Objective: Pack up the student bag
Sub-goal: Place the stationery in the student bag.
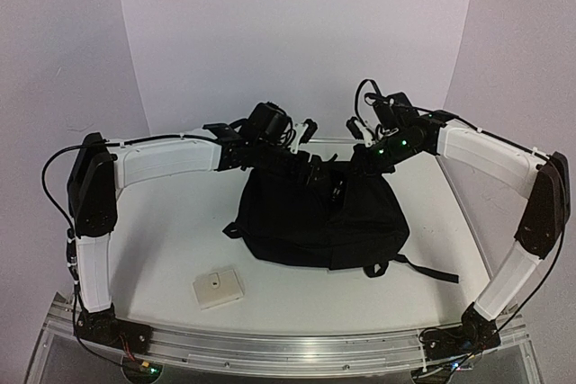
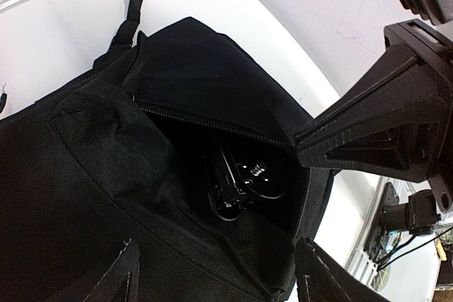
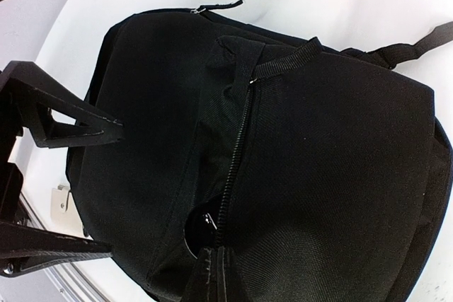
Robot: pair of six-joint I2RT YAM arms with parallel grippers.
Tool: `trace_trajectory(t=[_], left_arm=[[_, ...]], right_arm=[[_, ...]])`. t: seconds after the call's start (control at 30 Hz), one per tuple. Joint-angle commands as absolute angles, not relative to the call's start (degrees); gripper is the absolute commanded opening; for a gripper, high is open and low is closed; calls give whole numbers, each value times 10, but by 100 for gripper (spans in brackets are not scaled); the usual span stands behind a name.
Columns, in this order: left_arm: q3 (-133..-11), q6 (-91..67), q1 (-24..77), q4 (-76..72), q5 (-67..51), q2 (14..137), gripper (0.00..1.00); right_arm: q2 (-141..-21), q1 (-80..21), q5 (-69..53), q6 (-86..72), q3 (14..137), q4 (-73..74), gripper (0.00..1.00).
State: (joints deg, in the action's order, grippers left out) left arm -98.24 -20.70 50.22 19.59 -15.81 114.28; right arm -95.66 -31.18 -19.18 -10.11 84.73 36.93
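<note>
The student bag, a large black fabric backpack, lies in the middle of the white table with its top opening toward the arms' grippers. My right gripper is shut on the zipper edge of the bag and holds the opening up; in the left wrist view the right gripper pinches that edge. My left gripper hovers open over the opening with nothing between its fingers. A small shiny black stapler-like object lies inside the bag. Seen from the top, the left gripper and right gripper meet at the bag's far edge.
A small white box lies on the table in front of the bag, to its left. A black strap trails from the bag toward the right. An aluminium rail runs along the near edge.
</note>
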Motion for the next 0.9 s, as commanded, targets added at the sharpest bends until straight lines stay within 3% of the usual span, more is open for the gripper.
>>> trace_trajectory(t=[0.0,0.23,0.6,0.87], left_arm=[[-1029,-152,496,229,-182,1138,74],[-1060,-80,496,268,-149,1158,71],[-1144,-145,496,254,-191,1237,69],[-1216,-168,495,295,-170,1303,62]], right_arm=[[-938,-309,-193,-97,854,357,0],[-962,-305,-157,-109,849,356,0],[-989,-296,-135,-134,859,356,0],[-991,-291,-167,-135,867,356,0]])
